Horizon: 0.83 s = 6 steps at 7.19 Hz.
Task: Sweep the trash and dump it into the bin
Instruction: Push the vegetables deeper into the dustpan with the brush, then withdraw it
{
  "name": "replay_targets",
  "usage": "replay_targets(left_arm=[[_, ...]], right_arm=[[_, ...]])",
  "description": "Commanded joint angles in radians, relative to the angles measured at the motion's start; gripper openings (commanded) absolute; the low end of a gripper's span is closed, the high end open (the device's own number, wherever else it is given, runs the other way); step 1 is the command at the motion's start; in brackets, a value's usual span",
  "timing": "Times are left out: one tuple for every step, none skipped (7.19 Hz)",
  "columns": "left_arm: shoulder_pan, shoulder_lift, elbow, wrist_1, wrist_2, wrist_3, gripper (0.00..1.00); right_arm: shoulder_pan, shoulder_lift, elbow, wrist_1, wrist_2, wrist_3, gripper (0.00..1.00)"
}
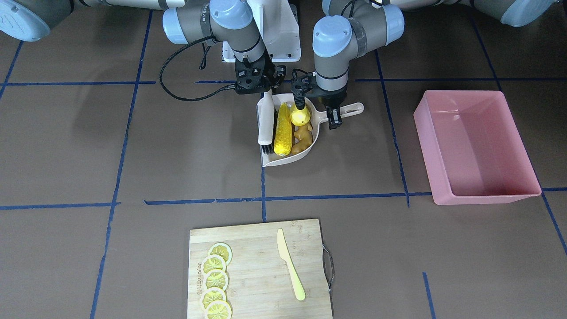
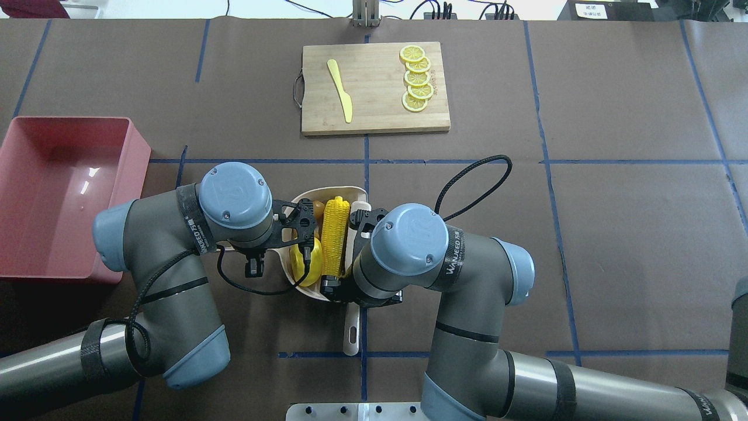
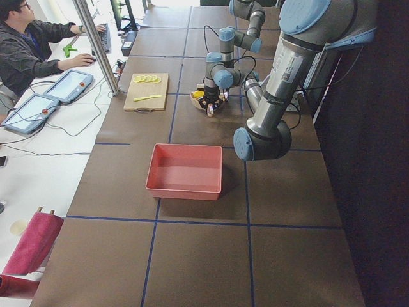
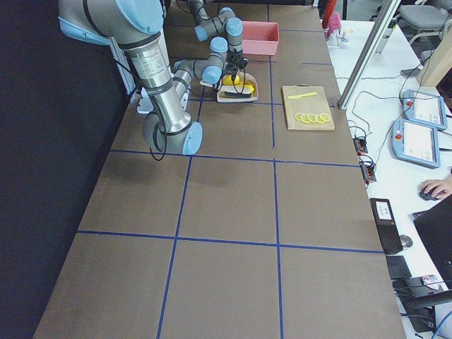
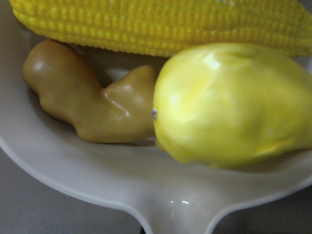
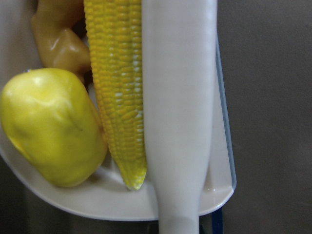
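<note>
The corn cob [image 1: 282, 133], the yellow potato-like lump [image 1: 300, 116] and the tan ginger root [image 1: 303, 135] lie inside the beige dustpan [image 1: 283, 160] in the middle of the table. My left gripper [image 1: 334, 116] is shut on the dustpan's handle [image 1: 352, 108]. My right gripper [image 1: 267, 91] is shut on the white brush [image 1: 266, 122], which lies along the corn at the pan's edge. The pink bin [image 1: 476, 146] stands apart on my left, with nothing showing inside it. The left wrist view shows the lump [image 5: 229, 102], ginger [image 5: 83, 97] and corn [image 5: 161, 24] close up.
A wooden cutting board [image 1: 259, 248] with lemon slices [image 1: 215, 279] and a pale yellow knife [image 1: 290, 266] lies on the far side of the table. Blue tape lines cross the brown table. An operator sits beyond the table's far edge in the exterior left view [image 3: 29, 45].
</note>
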Motion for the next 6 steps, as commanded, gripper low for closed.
replay_targets(left_arm=[[0.000,0.000,0.000,-0.002,0.000,0.000,0.00],[0.000,0.000,0.000,-0.002,0.000,0.000,0.00],[0.000,0.000,0.000,-0.002,0.000,0.000,0.00],[0.000,0.000,0.000,-0.002,0.000,0.000,0.00],[0.000,0.000,0.000,-0.002,0.000,0.000,0.00],[0.000,-0.001,0.000,-0.003,-0.002,0.000,0.00]], right_arm=[[0.002,-0.020,0.031,-0.005,0.006,-0.002,0.00],[0.004,-0.037,0.052,-0.008,0.008,-0.002,0.00],[0.011,-0.060,0.075,-0.011,0.017,-0.002,0.00],[0.021,-0.081,0.095,-0.015,0.026,-0.002,0.00],[0.031,-0.085,0.107,-0.056,0.043,-0.003,0.00],[0.039,-0.085,0.130,-0.101,0.046,-0.008,0.00]])
